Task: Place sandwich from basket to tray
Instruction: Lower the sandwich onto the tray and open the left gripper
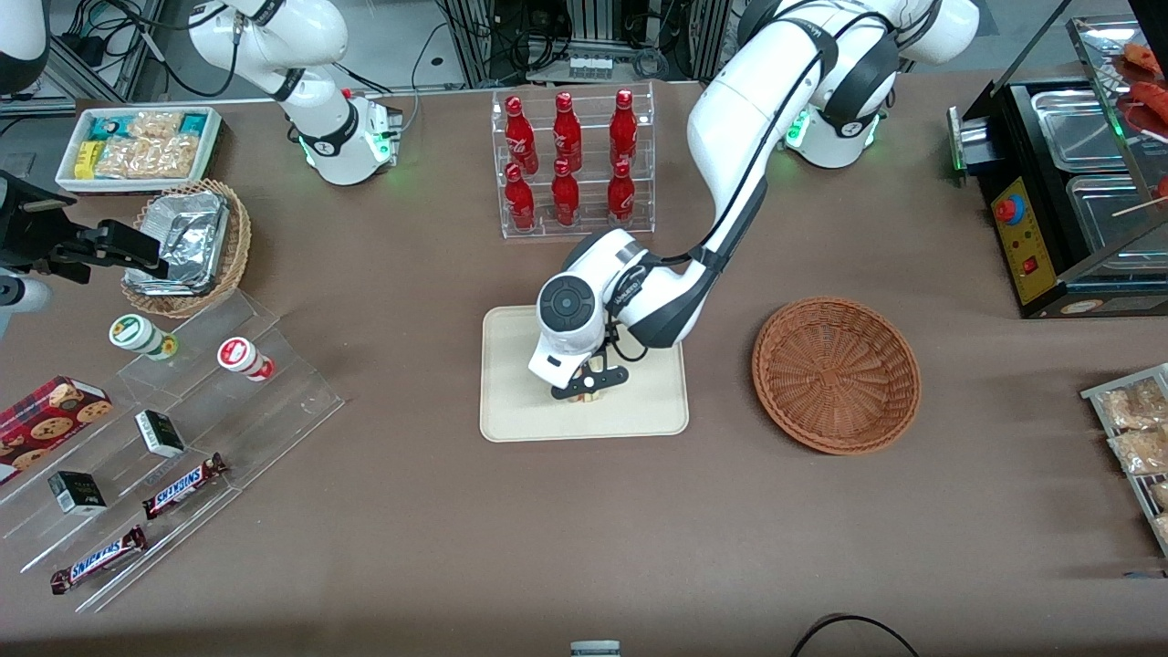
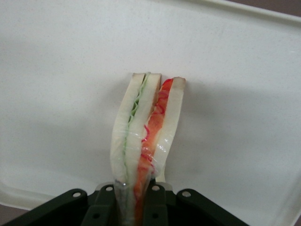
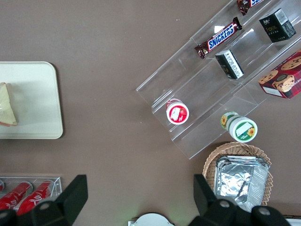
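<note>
1. Sandwich (image 1: 584, 394): front view, over the tray (image 1: 511, 411), under the gripper (image 1: 584, 391); basket (image 1: 836, 372) empty.
2. Left wrist view: gripper (image 2: 136, 200) clamped on sandwich (image 2: 143, 136); wedge stands on edge, may topple on release.
3. Right wrist view: sandwich (image 3: 6, 104) on tray (image 3: 35, 101).

We see a matt, smooth cream plastic tray (image 1: 511, 411) on a brown cloth-like surface (image 1: 584, 529), and a rough woven wicker basket (image 1: 836, 374). The sandwich (image 2: 143, 141) wears glossy clear wrap, pinched at its end in the gripper (image 2: 136, 200) with matt black plastic fingers (image 2: 106, 207).
</note>
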You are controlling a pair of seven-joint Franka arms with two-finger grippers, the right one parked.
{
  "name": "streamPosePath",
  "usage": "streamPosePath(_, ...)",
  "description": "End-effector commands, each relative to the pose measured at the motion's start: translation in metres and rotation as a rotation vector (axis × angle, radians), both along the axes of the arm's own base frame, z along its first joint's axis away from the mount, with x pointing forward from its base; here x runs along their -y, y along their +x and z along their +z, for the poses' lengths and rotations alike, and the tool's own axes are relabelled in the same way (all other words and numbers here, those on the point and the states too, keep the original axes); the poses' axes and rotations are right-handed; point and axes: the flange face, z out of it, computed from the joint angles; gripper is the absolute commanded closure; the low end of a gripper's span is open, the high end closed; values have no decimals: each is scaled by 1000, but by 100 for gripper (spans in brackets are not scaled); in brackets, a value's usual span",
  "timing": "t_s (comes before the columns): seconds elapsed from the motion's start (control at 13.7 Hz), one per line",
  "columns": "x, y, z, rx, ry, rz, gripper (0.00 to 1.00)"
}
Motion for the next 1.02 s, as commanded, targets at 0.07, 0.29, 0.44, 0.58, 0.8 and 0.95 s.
streamPosePath(0.07,4,5,2,21,0,-17,1)
streamPosePath(0.29,4,7,13,22,-11,-8,0)
streamPosePath(0.44,1,9,44,29,-16,0,0)
streamPosePath(0.58,-3,9,79,34,-15,-4,0)
streamPosePath(0.8,-8,7,132,56,-30,-7,0)
streamPosePath(0.95,-21,13,160,62,-38,4,0)
